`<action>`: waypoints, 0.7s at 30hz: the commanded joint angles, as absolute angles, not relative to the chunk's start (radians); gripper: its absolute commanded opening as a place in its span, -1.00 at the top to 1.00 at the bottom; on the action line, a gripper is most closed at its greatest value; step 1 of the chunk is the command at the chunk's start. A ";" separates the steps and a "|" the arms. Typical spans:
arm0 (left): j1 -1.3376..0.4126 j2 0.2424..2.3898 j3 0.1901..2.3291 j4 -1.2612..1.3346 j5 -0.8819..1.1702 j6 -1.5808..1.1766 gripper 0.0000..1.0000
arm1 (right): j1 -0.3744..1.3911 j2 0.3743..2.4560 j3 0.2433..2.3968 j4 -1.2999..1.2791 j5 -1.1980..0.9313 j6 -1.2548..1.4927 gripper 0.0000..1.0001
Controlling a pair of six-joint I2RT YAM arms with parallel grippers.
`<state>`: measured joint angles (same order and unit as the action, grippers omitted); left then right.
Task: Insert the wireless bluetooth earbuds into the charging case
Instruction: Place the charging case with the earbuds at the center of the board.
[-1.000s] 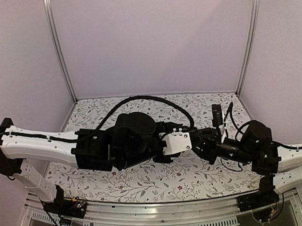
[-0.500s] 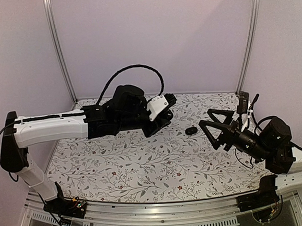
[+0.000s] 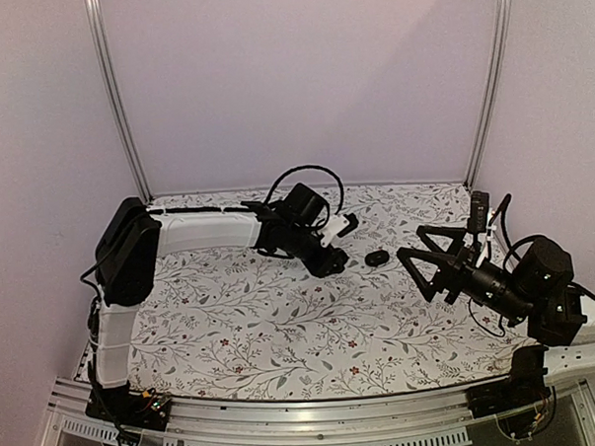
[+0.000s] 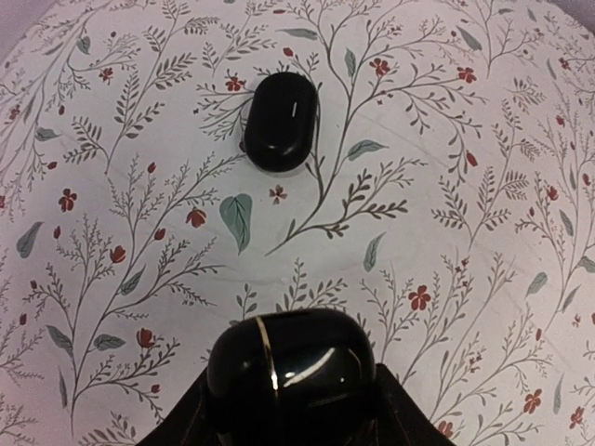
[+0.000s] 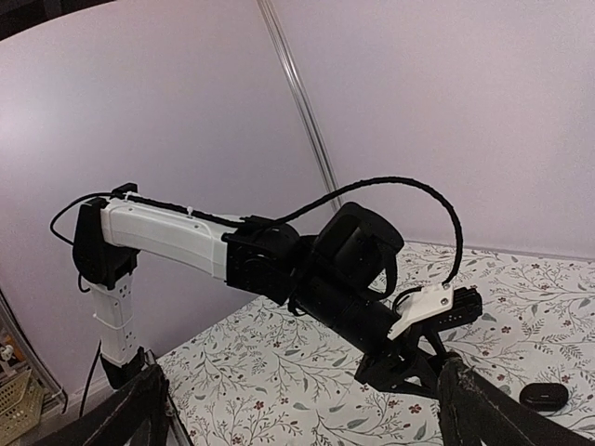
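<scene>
Nearest, at 4 o'clock on the floral surface (image 3: 233, 334): right gripper (image 3: 418, 269), jaws spread wide with nothing between them, held above the cloth and aimed toward 10 o'clock. Farther in, about 2 to 3 o'clock from the surface's middle, a matte black case (image 3: 378, 257) lies closed and flat on the cloth, untouched. Just beside it at its 9 o'clock, the left gripper (image 3: 331, 261), its arm stretched across from the 9 o'clock side. The wrist view shows its jaws clamped on a glossy black case (image 4: 290, 358) – lid shut, a thin bright seam line running over the top. Cannot tell whether that case touches the cloth. From that wrist the matte case sits at 12 o'clock, apart. Earbuds – not made out in any view.
</scene>
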<state>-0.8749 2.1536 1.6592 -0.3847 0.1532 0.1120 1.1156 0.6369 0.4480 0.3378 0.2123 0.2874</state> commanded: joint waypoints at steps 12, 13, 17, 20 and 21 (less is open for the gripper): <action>-0.812 2.448 2.007 -0.568 0.258 0.064 0.25 | 1.097 0.627 0.429 0.298 0.227 0.294 -0.98; -0.809 2.463 2.030 -0.579 0.260 0.061 0.24 | 1.097 0.630 0.431 0.296 0.226 0.294 -0.98; -0.802 2.490 2.052 -0.590 0.262 0.063 0.09 | 1.095 0.635 0.432 0.292 0.224 0.292 -0.98; -0.801 2.488 2.054 -0.590 0.262 0.062 -0.18 | 1.094 0.643 0.436 0.288 0.219 0.289 -0.98; -0.800 2.484 2.054 -0.591 0.262 0.064 -0.26 | 1.092 0.650 0.437 0.288 0.217 0.289 -0.98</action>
<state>-0.8135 2.4802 2.0266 -0.5709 0.2466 0.0677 1.1027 0.6388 0.4374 0.2977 0.2153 0.2913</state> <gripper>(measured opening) 0.568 0.990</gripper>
